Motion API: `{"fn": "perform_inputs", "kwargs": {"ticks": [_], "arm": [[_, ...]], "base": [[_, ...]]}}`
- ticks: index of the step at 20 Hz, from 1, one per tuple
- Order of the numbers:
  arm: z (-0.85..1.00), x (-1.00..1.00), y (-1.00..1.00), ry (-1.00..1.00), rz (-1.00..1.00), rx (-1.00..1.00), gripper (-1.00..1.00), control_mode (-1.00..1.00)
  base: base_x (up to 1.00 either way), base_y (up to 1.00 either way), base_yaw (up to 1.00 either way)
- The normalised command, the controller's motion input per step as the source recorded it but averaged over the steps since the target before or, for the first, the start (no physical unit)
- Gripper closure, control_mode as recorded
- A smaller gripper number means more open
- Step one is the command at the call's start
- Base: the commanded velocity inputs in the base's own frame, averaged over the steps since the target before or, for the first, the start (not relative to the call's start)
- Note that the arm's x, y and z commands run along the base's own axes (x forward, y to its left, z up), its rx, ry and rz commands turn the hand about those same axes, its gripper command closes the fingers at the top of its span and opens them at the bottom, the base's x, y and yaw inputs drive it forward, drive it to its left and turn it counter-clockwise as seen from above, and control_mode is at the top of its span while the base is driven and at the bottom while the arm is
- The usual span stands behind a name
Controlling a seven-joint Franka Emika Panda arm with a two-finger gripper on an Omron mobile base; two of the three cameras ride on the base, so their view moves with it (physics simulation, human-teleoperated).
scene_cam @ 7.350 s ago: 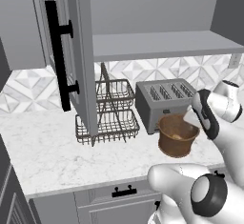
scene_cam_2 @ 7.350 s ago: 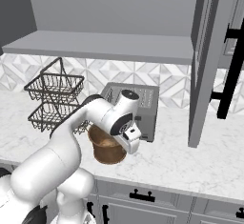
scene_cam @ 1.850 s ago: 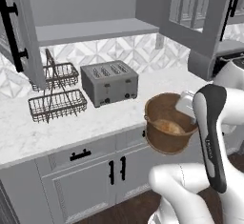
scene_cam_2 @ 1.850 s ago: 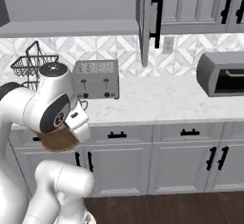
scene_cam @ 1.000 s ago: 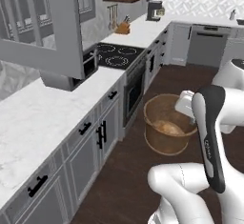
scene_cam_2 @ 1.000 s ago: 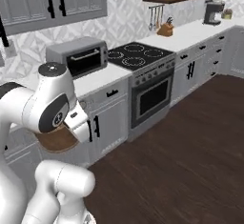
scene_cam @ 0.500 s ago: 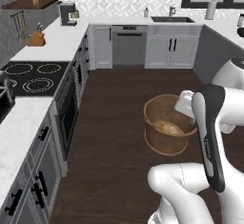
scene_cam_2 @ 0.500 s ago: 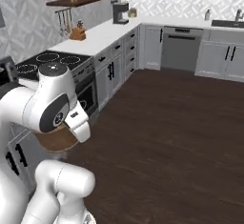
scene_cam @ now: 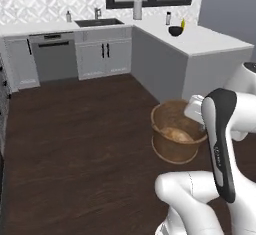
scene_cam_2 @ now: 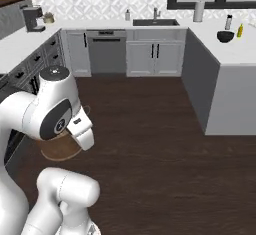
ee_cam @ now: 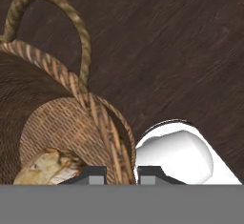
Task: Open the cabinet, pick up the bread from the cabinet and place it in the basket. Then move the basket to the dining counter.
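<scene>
Dark wood floor [scene_cam: 75, 144]; gripper [ee_cam: 120, 173] clamps basket [scene_cam: 176, 139] rim, bread [scene_cam: 175, 135] inside. Risk: swinging basket slips while driving.

The white tabletop [scene_cam: 210, 41] carries a dark bowl [scene_cam: 175, 30] and a yellow bottle [scene_cam: 183, 24] near its far end; dark wood floor [scene_cam: 85, 144] lies below.

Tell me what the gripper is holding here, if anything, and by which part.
The gripper is shut on the basket, pinching its woven rim wall between the fingers. The basket hangs above the dark floor, with the bread inside.
</scene>
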Motion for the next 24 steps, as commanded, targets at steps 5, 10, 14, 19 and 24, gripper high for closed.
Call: {"fn": "perform_inputs", "kwargs": {"ticks": [5, 10, 14, 19, 24], "arm": [[0.0, 0.0, 0.0, 0.0, 0.0, 0.0, 1.0, 1.0], [0.0, 0.0, 0.0, 0.0, 0.0, 0.0, 1.0, 1.0], [0.0, 0.0, 0.0, 0.0, 0.0, 0.0, 1.0, 1.0], [0.0, 0.0, 0.0, 0.0, 0.0, 0.0, 1.0, 1.0], [0.0, 0.0, 0.0, 0.0, 0.0, 0.0, 1.0, 1.0]], "base": [[1.0, -0.44, -0.45], [1.0, -0.33, -0.4], [0.98, 0.0, -0.53], [0.75, 0.14, -0.71], [0.56, 0.47, -0.71]]}}
